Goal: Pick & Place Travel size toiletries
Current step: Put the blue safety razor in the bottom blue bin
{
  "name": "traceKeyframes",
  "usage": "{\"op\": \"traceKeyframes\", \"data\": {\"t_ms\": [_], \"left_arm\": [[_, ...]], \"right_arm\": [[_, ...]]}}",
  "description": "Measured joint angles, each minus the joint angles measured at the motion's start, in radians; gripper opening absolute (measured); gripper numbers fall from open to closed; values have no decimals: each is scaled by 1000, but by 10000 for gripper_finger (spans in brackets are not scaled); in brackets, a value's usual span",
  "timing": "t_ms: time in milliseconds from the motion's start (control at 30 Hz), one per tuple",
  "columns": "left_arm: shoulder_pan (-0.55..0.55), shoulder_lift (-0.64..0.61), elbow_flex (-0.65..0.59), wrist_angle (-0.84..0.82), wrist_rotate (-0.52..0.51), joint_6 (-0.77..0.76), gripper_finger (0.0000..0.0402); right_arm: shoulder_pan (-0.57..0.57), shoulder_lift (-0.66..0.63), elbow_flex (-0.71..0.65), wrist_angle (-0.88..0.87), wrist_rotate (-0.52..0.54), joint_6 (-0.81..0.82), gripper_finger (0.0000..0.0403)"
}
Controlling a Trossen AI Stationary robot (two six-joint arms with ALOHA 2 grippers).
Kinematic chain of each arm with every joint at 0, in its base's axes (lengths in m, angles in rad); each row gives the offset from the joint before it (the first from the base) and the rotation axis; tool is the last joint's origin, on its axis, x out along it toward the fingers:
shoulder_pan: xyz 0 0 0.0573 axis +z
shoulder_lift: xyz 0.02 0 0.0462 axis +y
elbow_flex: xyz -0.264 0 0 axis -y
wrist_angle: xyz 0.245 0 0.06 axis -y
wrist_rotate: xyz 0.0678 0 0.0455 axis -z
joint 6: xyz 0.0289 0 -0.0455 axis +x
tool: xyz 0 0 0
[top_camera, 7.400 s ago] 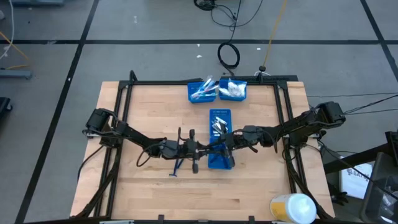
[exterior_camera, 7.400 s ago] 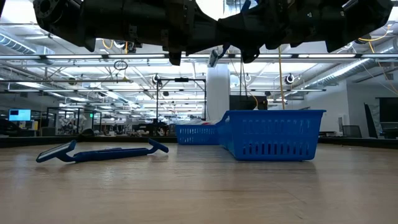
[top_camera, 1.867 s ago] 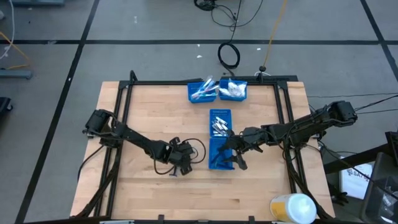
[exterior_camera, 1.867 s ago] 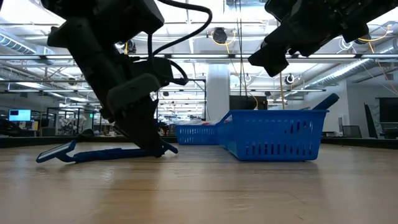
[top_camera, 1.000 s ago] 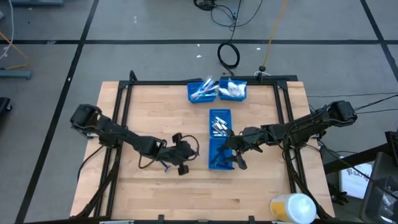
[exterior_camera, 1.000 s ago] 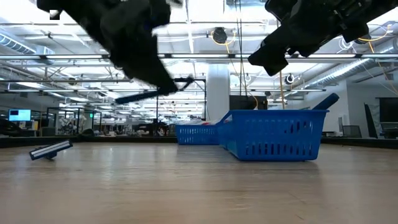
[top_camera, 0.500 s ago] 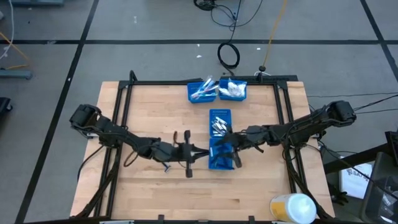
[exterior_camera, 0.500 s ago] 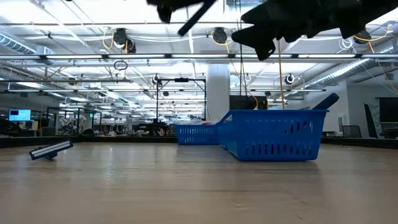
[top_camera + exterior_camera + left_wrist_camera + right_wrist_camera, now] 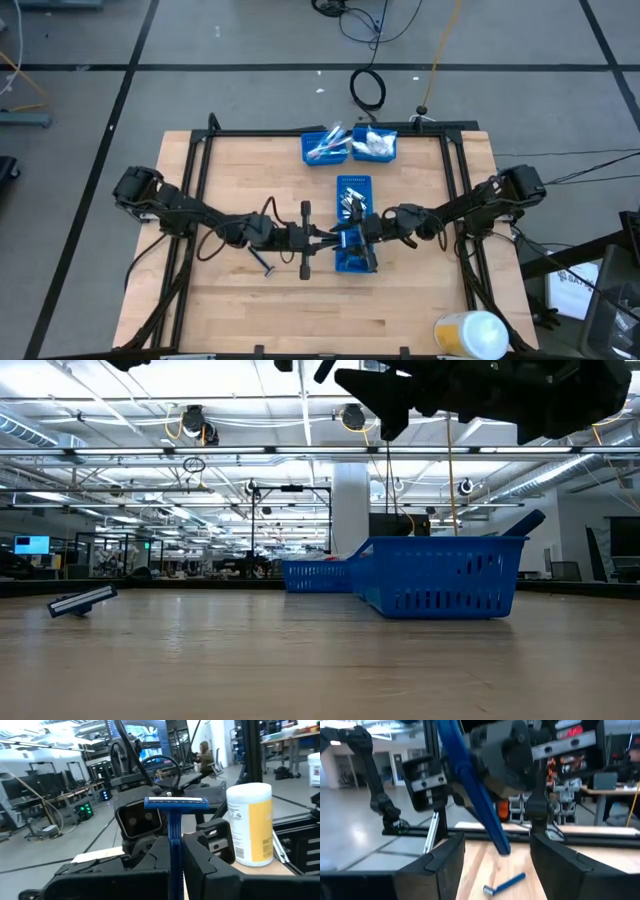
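At the high view's centre, the left gripper clamps a dark blue T-shaped plastic razor upright, facing the spread-fingered right gripper. A second blue razor lies on the wooden table. No writing is legible.

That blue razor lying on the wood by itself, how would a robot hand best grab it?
Probably by the middle of its slim handle, coming straight down from above. The razor lies flat on the table with nothing beside it, so fingers could close across the narrow handle. The wider head end looks awkward to pinch.
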Motion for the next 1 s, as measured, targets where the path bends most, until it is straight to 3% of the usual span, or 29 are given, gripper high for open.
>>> {"op": "traceKeyframes", "data": {"t_ms": [400,533,733,900,1000], "left_arm": [[45,94,20,30,49,-43,8],[44,96,26,30,36,-26,14],[42,96,30,49,47,-32,7],[42,96,30,41,36,-57,28],[22,96,30,42,-82,-43,56]], "right_arm": [[-3,49,0,83,-1,-36,203],[-2,47,0,72,-6,-54,157],[-1,48,1,47,-4,-115,30],[7,48,1,35,-3,-132,21],[5,47,2,-5,-2,-109,21]]}}
